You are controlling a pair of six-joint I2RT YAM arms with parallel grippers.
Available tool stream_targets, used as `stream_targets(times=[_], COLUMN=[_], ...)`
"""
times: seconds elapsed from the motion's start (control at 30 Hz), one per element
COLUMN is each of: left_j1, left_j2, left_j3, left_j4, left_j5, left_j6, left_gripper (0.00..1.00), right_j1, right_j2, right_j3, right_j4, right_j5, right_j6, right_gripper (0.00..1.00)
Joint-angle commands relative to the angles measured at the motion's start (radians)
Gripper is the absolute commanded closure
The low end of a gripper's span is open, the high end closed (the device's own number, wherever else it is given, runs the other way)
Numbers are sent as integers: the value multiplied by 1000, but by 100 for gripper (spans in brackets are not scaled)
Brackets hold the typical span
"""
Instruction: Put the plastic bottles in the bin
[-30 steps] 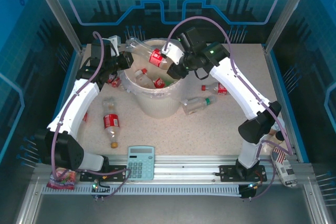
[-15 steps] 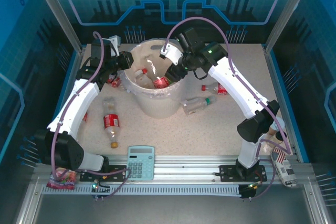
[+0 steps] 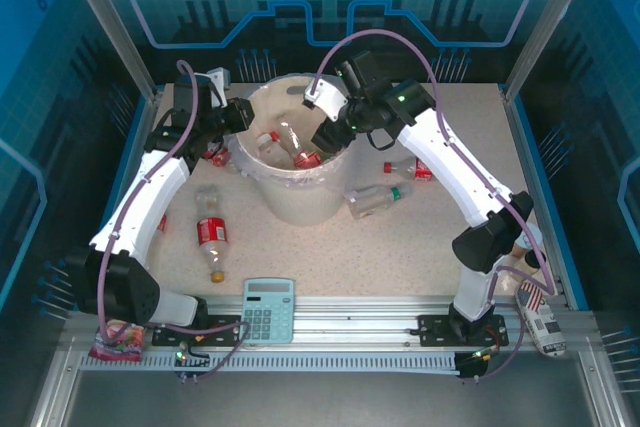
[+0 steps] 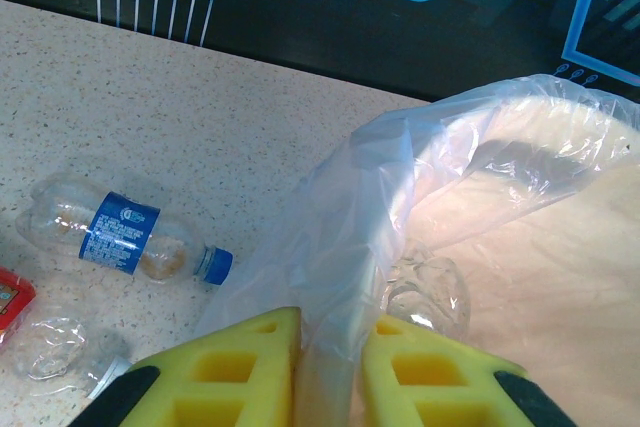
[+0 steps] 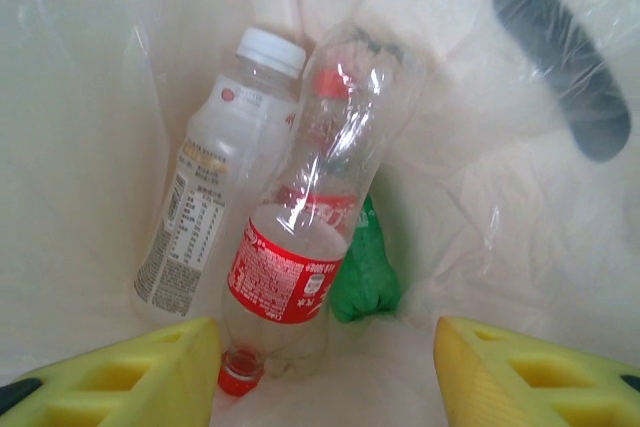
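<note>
- The right gripper (image 5: 325,339) hangs over the bin (image 3: 290,202), jaws wide and empty; several bottles (image 5: 290,257) lie inside the bin below it.
- Likely next: the green-capped bottle (image 3: 376,199), on its side just right of the bin, long axis pointing away from the bin, cap outward. The right arm is nearer.
- The red-labelled bottle (image 3: 412,169), also right of the bin, may crowd the fingers.
- The left gripper (image 4: 335,325) pinches the bin's left rim and liner; the blue-labelled bottle (image 4: 120,235) lies left of the bin.
</note>
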Motion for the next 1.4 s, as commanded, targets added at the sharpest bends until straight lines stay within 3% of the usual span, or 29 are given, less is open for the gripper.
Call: stream_targets(times=[0.0,0.37,0.73,0.87,1.0,1.1,1.2,1.27,1.37], left_j1=[1,2,1,1,1,1,1,1,1], left_j2=[-18,-17,-12,-5,0,-5,-2,0,-4], left_j3=[-22,-22,-23,-22,-22,-22,-22,-22,-24], left_j4=[-47,-46,-46,-48,-48,-48,-48,-44,-42], left_j5=[14,16,13,14,17,14,18,26,35], left_j6=[27,26,29,29,26,27,25,18,13], left_gripper=[80,80,80,80,80,80,80,80,80], right_j1=[12,-77,-291,-379,-441,-469,-507,-529,-571], right_j2=[-90,-257,-487,-499,-440,-379,-289,-210,-107], right_j3=[15,-116,-576,-694,-725,-739,-718,-673,-588], right_j4=[45,82,194,203,179,173,161,135,44], right_j5=[-19,54,82,108,182,260,221,241,175], right_j6=[23,60,310,324,219,48,-135,-215,-275], right_gripper=[41,40,39,38,32,17,2,0,0])
